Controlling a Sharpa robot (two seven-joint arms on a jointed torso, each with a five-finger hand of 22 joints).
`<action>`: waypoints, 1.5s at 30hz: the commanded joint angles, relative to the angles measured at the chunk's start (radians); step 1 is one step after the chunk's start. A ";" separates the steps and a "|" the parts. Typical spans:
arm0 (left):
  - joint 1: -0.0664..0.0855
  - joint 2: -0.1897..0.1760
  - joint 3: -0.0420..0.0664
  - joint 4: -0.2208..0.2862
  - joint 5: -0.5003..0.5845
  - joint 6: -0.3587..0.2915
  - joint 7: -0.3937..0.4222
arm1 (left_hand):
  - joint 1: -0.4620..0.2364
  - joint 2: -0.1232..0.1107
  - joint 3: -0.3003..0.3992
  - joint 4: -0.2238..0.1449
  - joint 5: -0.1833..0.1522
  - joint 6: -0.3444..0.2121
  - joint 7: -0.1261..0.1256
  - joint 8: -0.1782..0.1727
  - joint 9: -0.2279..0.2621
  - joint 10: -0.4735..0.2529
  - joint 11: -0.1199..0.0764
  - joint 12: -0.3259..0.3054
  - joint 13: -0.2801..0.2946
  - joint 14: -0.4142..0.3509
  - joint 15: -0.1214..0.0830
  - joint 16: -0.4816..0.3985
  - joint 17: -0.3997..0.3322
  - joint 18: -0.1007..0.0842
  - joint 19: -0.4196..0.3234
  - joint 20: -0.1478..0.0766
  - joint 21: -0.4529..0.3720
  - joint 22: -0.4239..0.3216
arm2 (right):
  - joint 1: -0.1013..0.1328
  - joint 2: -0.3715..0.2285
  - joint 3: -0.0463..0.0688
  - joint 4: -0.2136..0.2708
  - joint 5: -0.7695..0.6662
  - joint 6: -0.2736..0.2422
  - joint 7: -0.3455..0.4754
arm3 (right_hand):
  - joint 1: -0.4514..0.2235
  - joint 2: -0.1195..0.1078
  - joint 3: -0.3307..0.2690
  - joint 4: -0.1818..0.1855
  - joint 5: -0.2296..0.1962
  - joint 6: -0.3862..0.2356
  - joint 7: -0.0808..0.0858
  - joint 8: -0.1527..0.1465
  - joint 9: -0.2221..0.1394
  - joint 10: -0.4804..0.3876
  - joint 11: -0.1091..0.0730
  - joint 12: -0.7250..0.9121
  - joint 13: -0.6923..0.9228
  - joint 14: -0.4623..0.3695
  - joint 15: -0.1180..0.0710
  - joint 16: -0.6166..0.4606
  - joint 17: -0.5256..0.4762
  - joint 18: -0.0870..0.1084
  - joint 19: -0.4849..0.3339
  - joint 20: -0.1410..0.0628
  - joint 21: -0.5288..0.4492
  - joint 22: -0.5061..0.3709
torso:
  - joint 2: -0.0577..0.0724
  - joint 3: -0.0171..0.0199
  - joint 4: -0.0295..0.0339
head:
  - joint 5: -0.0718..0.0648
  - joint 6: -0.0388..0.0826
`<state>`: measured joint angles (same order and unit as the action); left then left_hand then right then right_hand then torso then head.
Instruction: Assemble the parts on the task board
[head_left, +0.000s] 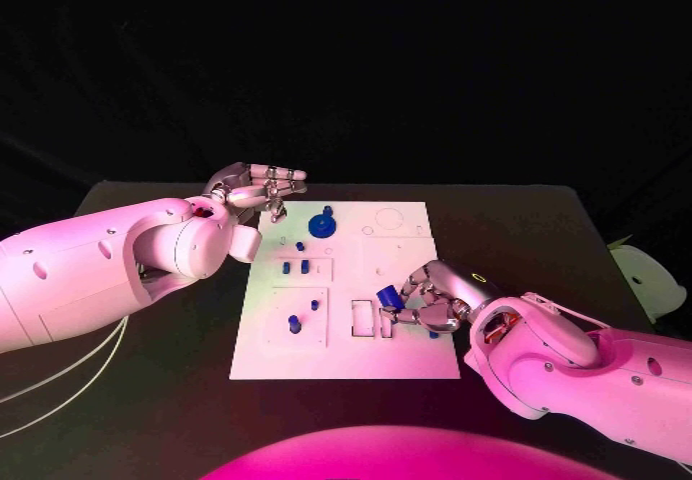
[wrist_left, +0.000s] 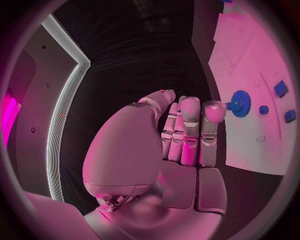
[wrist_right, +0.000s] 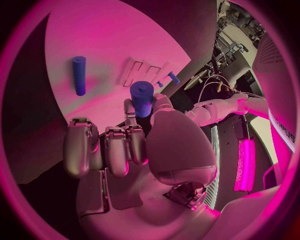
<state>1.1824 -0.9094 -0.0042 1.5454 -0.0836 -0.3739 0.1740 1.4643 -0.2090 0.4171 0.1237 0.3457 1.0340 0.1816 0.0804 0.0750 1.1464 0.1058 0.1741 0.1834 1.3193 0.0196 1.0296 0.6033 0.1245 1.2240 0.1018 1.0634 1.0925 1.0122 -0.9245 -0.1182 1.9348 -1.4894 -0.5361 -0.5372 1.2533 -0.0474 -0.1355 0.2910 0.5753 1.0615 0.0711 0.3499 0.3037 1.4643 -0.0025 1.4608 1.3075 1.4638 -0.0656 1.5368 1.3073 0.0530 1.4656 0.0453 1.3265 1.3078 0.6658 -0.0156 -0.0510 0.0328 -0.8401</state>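
— What does the right hand (head_left: 430, 298) have?

— A short blue cylinder (head_left: 389, 297), pinched upright between thumb and fingers over the near right part of the white board (head_left: 346, 355). From the wrist, the same cylinder (wrist_right: 142, 98) stands up out of the fingertips (wrist_right: 128, 142), with the other fingers curled below it.

— And the left hand (head_left: 257, 188)?

— It hangs at the board's far left corner, over the black table (head_left: 159, 410), fingers curled in together and holding nothing.

— Where do the other pieces lie?

— A blue gear (head_left: 322, 225) sits near the far edge, close to the left hand. Small blue pegs (head_left: 296, 267) stand in the left half of the board, one more (head_left: 294, 323) nearer the robot. A longer blue rod (wrist_right: 79, 75) stands upright on the board beyond the right hand.
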 joint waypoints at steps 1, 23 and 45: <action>0.001 0.003 0.001 0.002 0.004 0.017 0.003 | 0.001 0.006 -0.001 -0.006 0.000 -0.006 0.002 -0.001 -0.001 -0.007 -0.001 0.003 0.001 -0.006 -0.002 -0.004 -0.001 0.009 -0.005 0.004 -0.007 -0.001 | 0.000 0.020 0.000 -0.011 0.043 0.024 0.002 | 0.001 0.003 -0.005 0.000 0.002 0.011 -0.009 0.006 0.000 0.009 -0.008 0.004 0.118 0.091 -0.007 0.003 0.186 -0.005 0.024 -0.006 -0.002 0.179 | 0.001 0.0000 -0.0016 | 0.005 0.002; 0.001 0.005 0.001 0.004 0.004 0.016 0.004 | 0.001 0.006 -0.001 -0.006 0.000 -0.006 0.002 -0.001 -0.001 -0.007 -0.001 0.003 0.001 -0.006 -0.002 -0.004 -0.001 0.009 -0.005 0.004 -0.007 -0.001 | 0.001 0.121 -0.001 -0.090 0.124 0.130 -0.011 | -0.101 0.024 -0.058 0.002 -0.079 0.013 -0.012 0.011 0.026 0.009 -0.010 -0.004 0.117 0.090 -0.008 0.002 0.183 -0.003 0.022 -0.008 -0.012 0.181 | 0.003 0.0010 -0.0009 | 0.020 -0.006; 0.001 0.001 0.000 0.005 0.004 0.034 0.011 | 0.003 0.008 0.000 -0.008 0.001 -0.009 0.002 0.000 -0.002 -0.011 -0.001 0.005 0.001 -0.005 -0.001 0.000 0.005 0.007 0.003 0.005 0.002 0.008 | 0.001 0.126 -0.001 -0.101 0.105 0.093 0.009 | -0.241 -0.046 -0.040 0.005 -0.351 -0.040 0.007 0.004 0.060 -0.068 0.008 -0.098 0.021 0.081 0.006 -0.017 0.141 0.009 -0.001 0.005 -0.089 0.164 | 0.002 0.0010 -0.0009 | 0.018 -0.007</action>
<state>1.1825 -0.9093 -0.0044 1.5472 -0.0836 -0.3649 0.1745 1.4643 -0.2090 0.4171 0.1237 0.3457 1.0303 0.1852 0.0804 0.0743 1.1428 0.1022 0.1741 0.1832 1.3193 0.0197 1.0296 0.6078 0.1245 1.2240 0.1018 1.0593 1.0996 1.0140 -0.7981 -0.1186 1.8294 -1.3714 -0.4368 -0.5421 1.0170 -0.0958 -0.1799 0.2951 0.2208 1.0264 0.0773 0.3557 0.3633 1.4013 0.0064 1.3654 1.3080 1.4665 -0.0683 1.5222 1.3077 0.0531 1.4645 0.0446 1.2411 1.3073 0.6680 -0.0144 -0.0517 0.0520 -0.8463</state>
